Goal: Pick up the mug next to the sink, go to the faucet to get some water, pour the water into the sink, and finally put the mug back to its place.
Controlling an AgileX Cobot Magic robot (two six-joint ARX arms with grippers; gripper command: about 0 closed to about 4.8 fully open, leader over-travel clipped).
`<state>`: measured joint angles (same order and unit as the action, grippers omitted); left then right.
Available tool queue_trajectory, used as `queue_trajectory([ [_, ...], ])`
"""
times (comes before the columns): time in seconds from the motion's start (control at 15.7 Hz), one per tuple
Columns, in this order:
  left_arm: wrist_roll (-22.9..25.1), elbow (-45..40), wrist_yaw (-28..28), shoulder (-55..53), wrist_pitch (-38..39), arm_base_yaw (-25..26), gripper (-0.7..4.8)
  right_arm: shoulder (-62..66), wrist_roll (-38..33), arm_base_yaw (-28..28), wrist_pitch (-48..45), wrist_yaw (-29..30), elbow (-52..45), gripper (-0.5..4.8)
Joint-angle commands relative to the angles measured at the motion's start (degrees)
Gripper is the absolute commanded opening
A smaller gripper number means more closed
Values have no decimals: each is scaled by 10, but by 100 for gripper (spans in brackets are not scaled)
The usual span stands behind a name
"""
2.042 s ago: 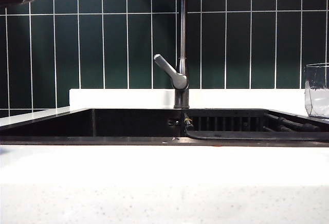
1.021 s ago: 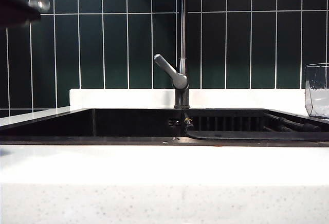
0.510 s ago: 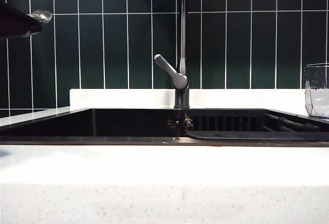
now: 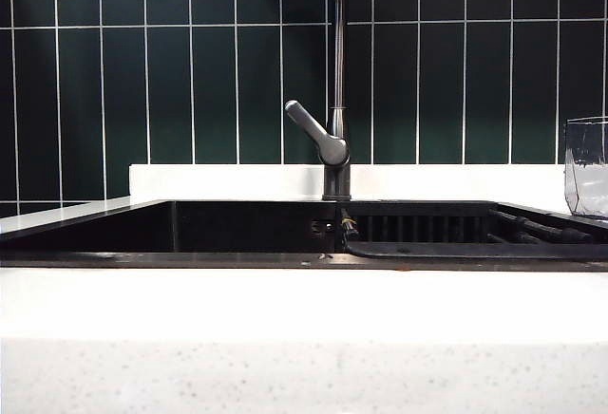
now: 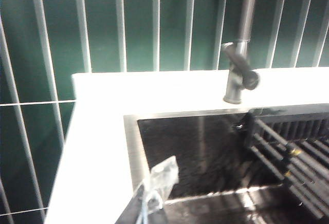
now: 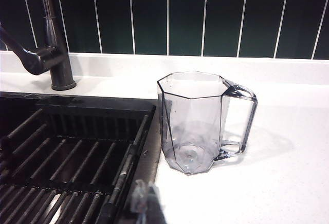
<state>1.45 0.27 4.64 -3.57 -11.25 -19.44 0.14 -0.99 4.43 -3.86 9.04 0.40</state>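
Observation:
The clear faceted mug stands upright and empty on the white counter beside the sink, its handle turned away from the basin; it also shows at the far right edge as the mug. The dark faucet rises behind the black sink, grey lever angled left. My left gripper is shut and empty, held above the sink's left front corner. My right gripper is shut and empty over the sink rim, short of the mug. Neither gripper shows in the exterior view.
A dark slatted rack fills the right part of the sink, next to the mug. White speckled countertop runs along the front and around the basin. A dark green tiled wall stands close behind the faucet.
The left arm, seen at the exterior view's upper left corner earlier, has left that view. The mug and faucet have not moved; the right arm has lowered a little.

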Motion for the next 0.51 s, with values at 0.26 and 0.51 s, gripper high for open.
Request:
queue_trajectory([
  [0.26, -26, 2, -84, 36, 61, 163, -5, 0, -2, 0, -6, 0, -3, -6],
  [0.51, -25, 2, -87, 36, 65, 165, -5, 0, -2, 0, -5, 0, -3, -6],
])
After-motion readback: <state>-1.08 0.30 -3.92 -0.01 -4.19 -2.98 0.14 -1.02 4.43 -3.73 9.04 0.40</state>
